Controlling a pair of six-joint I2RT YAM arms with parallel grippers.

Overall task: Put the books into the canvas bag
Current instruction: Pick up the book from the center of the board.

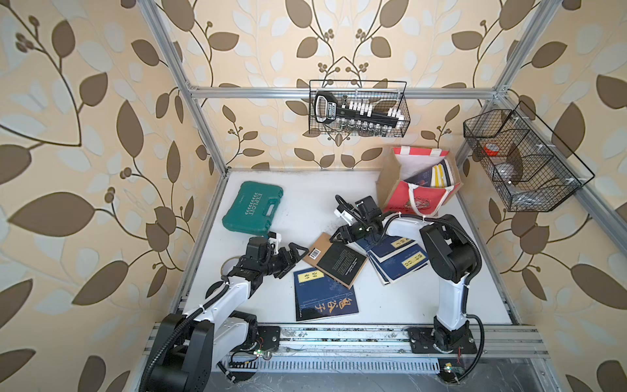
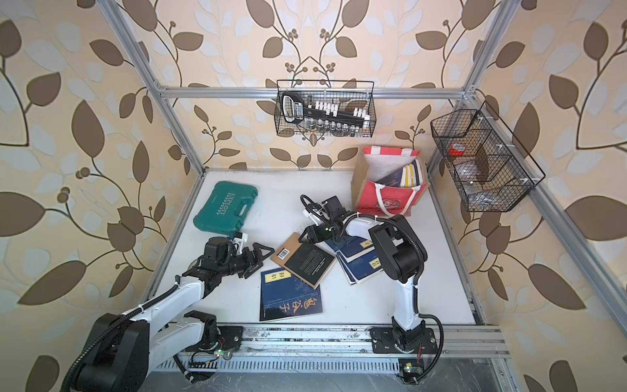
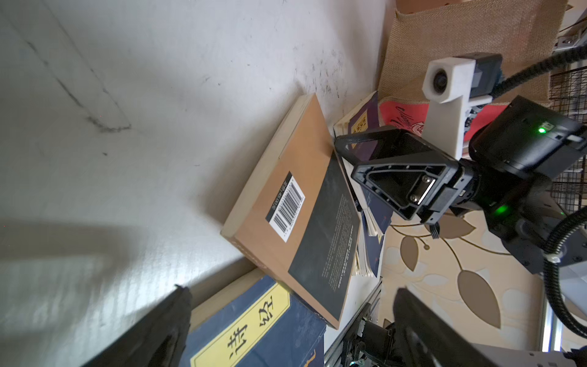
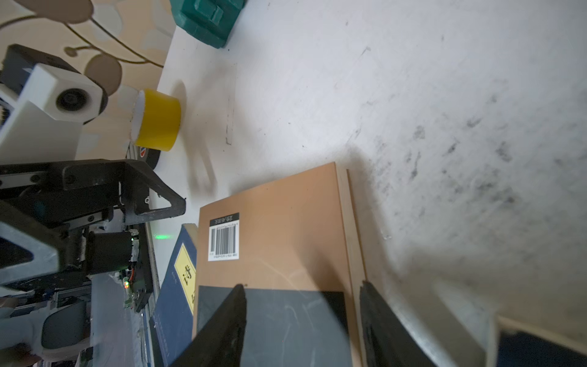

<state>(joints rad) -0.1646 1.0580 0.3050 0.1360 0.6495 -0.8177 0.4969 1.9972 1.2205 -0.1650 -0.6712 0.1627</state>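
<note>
We see the white table with the canvas bag standing open at its far right corner, several books upright inside it. The green tool case lies at the far left, well apart from the bag.

More books lie flat mid-table. A navy book with a yellow label is nearest the front edge. A brown book with a black panel and a barcode overlaps its far corner. A fanned pile of navy books lies on the right under the right arm.

The right gripper is low over the brown book with its jaws spread and gripping nothing. 1 finger is above the black panel, and the other is past the book's page edge, over bare table.

The left gripper sits just beside the brown book's barcode corner, its 2 fingers spread wide and empty. It does not touch the book.

A yellow tape roll stands at the table's left edge.
</note>
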